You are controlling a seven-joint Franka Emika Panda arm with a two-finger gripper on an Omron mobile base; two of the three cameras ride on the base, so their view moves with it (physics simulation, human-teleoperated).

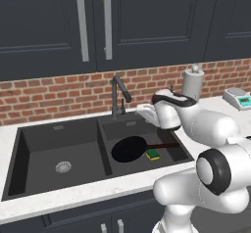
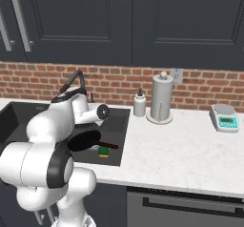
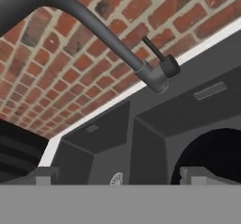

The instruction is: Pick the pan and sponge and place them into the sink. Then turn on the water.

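Two basins make up the dark grey matte sink [image 1: 29, 144], set into a pale marbled bench [image 2: 181, 159] under dark cabinets [image 1: 49, 21] with long silver handles. Red brick backsplash [image 2: 119, 83] runs behind. On the bench right of the sink: a small white soap dispenser [image 2: 139, 103], a paper towel roll on a stand [image 2: 161, 98], and a kitchen scale [image 2: 225, 118] with a teal display, well apart from the sink. A dark drawer front with a bar handle shows below the bench in the right base view.

Black gooseneck faucet [image 1: 117, 96] stands at the back rim between the basins; its thin lever points off to one side in the hand view.

Pan [image 1: 129, 149]: round, shallow, black, lying in the right basin with its thin straight handle pointing right. Sponge [image 1: 152, 154]: small block, green top over yellow, lying in the same basin just beside the pan where the handle joins; cannot tell if they touch. Left basin holds a round silver drain [image 1: 63, 167].

End effector [image 3: 117, 178]: fingers spread wide, pinching nothing, raised over the sink's back part near the faucet.
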